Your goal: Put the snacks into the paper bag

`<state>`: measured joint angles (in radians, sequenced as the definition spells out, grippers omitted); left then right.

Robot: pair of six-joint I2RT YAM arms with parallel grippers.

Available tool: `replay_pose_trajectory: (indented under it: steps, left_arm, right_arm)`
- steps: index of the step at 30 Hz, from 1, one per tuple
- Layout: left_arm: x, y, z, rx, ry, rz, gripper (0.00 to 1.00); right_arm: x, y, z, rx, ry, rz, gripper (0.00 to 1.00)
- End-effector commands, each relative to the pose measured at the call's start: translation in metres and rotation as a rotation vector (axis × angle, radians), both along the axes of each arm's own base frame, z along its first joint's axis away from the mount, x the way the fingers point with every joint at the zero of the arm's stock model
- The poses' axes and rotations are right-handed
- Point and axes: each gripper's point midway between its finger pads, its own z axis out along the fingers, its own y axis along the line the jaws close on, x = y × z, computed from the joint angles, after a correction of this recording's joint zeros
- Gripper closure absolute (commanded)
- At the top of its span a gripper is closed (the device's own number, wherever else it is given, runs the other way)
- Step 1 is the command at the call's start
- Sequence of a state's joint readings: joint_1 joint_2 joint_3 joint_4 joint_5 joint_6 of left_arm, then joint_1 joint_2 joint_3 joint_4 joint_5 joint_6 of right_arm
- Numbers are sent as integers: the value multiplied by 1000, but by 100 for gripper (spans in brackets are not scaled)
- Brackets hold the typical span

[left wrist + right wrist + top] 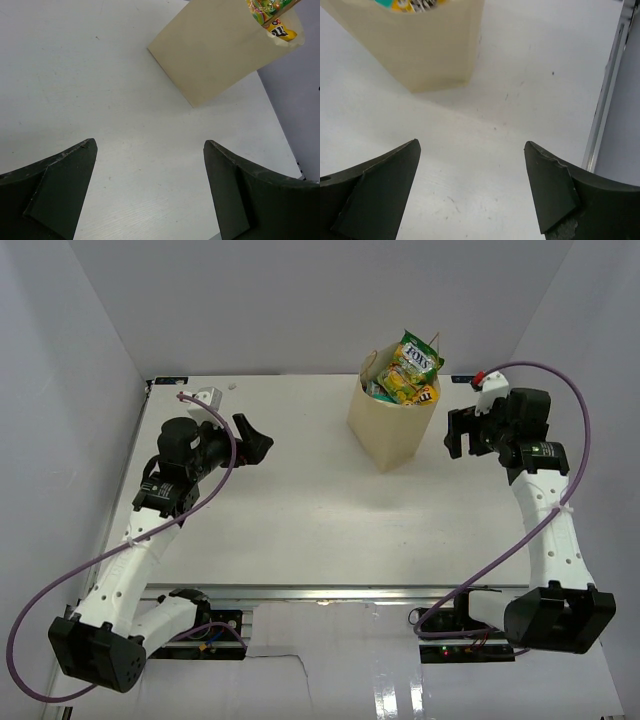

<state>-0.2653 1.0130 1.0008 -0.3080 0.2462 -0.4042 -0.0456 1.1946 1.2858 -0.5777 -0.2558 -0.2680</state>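
Filled paper bag (392,430) on the white table (300,530), both grippers empty beside it.

The table is bare under both sets of fingers. The tan bag stands upright at its far side, close by the right gripper (459,443) on that gripper's left, and well away to the right of the left gripper (256,439). Each gripper hovers above the tabletop with its jaws spread wide, holding nothing. A green-yellow packet (418,360) sticks up out of the bag's mouth (the tallest thing in there). A yellow packet (283,33) and a sliver of teal packet (378,391) are tucked lower beside it. Anything deeper in the bag is hidden.
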Motion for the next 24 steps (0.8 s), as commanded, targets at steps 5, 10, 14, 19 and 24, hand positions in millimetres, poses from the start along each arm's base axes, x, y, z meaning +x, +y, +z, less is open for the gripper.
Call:
replay_pose_trajectory:
  steps: [5, 10, 14, 19, 24]
  left_arm:
    - [-5, -3, 20, -28, -51, -23, 2]
    - [-14, 0, 18, -35, -51, -18, 2]
    - [-21, 3, 10, -35, -37, -11, 2]
    - [-26, 7, 7, -34, -35, 8, 2]
    - [-27, 10, 6, -30, -33, 22, 2]
  right_arm:
    - [-10, -29, 6, -27, -74, -198, 10]
    - [-12, -39, 16, -16, -134, -278, 10]
    - [-14, -48, 21, -37, -170, -324, 10]
    - [-16, -55, 27, -49, -203, -360, 10]
    - [-22, -47, 25, -34, -210, -316, 10]
